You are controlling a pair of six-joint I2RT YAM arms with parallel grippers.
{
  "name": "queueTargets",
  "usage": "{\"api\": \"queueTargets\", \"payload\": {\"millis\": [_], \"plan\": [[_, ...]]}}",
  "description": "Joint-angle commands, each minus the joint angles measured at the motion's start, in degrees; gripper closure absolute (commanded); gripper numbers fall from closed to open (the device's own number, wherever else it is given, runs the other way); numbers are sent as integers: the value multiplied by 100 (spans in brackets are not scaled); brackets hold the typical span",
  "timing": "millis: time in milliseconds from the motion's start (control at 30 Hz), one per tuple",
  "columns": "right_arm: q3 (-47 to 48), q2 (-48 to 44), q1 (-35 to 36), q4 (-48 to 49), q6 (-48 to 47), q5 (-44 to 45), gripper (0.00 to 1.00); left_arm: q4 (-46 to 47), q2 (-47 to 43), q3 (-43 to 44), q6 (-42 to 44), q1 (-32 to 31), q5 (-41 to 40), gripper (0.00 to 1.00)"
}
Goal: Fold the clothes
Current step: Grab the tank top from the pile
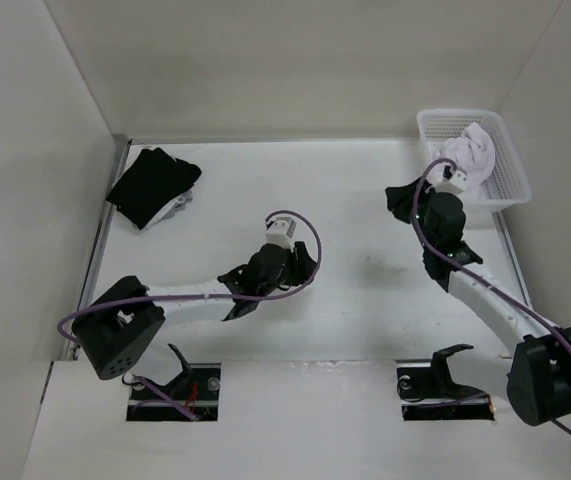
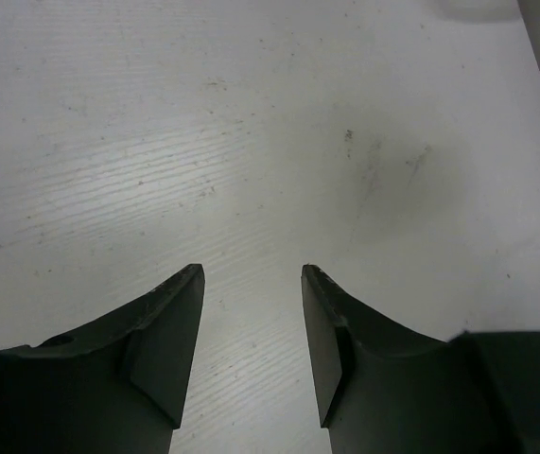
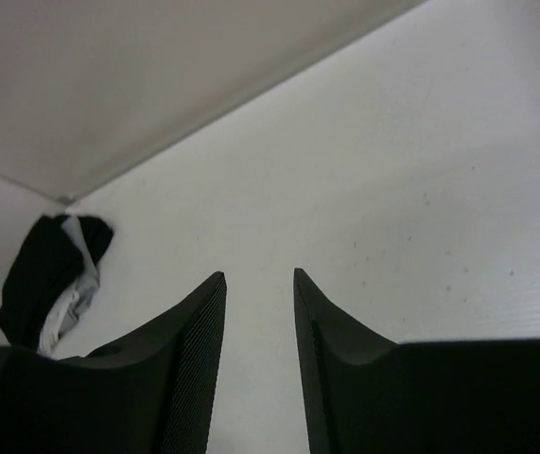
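shirt is seen crumpled in the basket, folding not begun; left gripper and right gripper are shown spread, empty.

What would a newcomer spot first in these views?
The white shirt, crumpled in the basket at the table's far right corner, not yet laid out. Next, the black pile at the far left. The left claw and right claw both hang open and empty above the table.
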Motion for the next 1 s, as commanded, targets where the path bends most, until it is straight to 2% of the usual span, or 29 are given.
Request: {"api": "queueTargets", "payload": {"millis": [0, 67, 133, 267, 400, 500, 533, 567, 600, 633, 700, 800, 967], "plan": [[586, 176, -496, -197, -179, 175, 71, 470, -34, 11, 257, -124, 182, 56], [964, 403, -943, -346, -171, 175, 88, 558, -8, -42, 354, -142, 208, 56], [1455, 850, -1461, -435, -144, 166, 98, 611, -52, -86, 398, -168, 182, 56], [2255, 1642, -2078, -733, -249, 192, 100, 909, -17, -218, 468, -142, 234, 58], [3248, 2844, -2754, -936, -364, 473, 97, 1129, -105, -385, 468, -37, 305, 61], [4145, 3865, -3064, -1172, -452, 377, 87, 1349, -8, -473, 398, 95, 383, 61], [4522, 4224, -3116, -1321, -495, 281, 82, 1367, 27, -473, 372, 156, 471, 61], [5056, 4733, -3160, -1558, -557, 202, 72, 1411, 70, -482, 311, 217, 559, 61], [5175, 4833, -3169, -1595, -566, 184, 70, 1420, 80, -482, 301, 227, 568, 61], [5567, 5174, -3178, -1743, -601, 88, 62, 1489, 123, -491, 284, 244, 577, 60], [6402, 5859, -3187, -2138, -689, -132, 54, 1587, 167, -508, 275, 288, 603, 60], [7212, 6589, -3178, -2333, -602, -212, 46, 1639, 168, -526, 266, 358, 630, 59], [8276, 7452, -3161, -2517, -355, -265, 39, 1815, 238, -570, 249, 464, 709, 59]]}}
